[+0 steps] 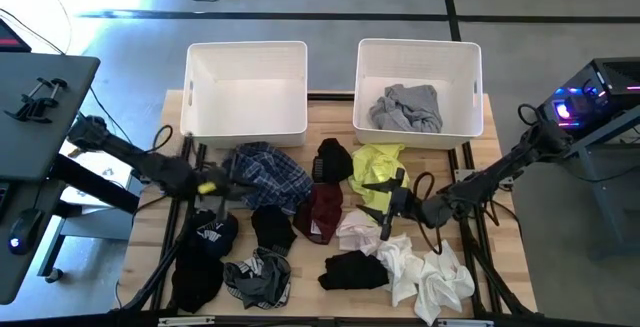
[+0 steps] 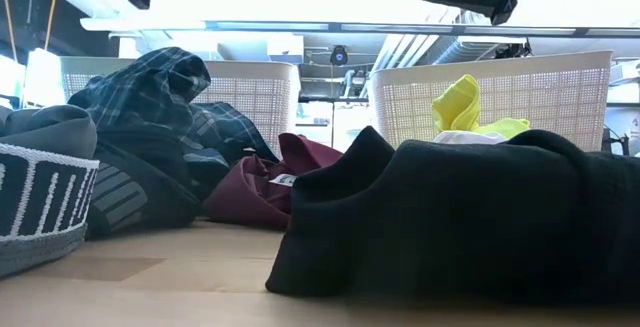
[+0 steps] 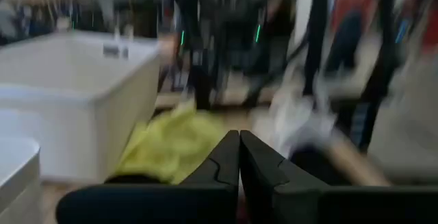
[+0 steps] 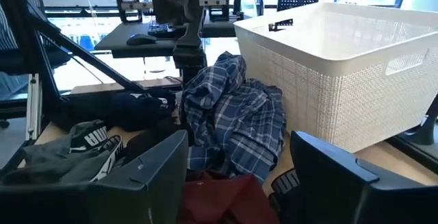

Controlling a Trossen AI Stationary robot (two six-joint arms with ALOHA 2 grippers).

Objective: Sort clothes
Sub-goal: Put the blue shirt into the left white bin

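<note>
We find the right pincer released above the yellow garment, the left pincer clenched and empty beside the plaid shirt. The clothes lie heaped on the table; overlapping pieces risk a double pick.

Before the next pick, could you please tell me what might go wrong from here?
1. The clothes lie overlapped: the maroon piece touches the plaid shirt and black items, so the open right gripper hovering nearby may lift two at once.
2. The left gripper is shut above the plaid shirt; descending like that would push, not grasp.
3. Only a grey garment is binned; mis-sorting remains possible.
</note>
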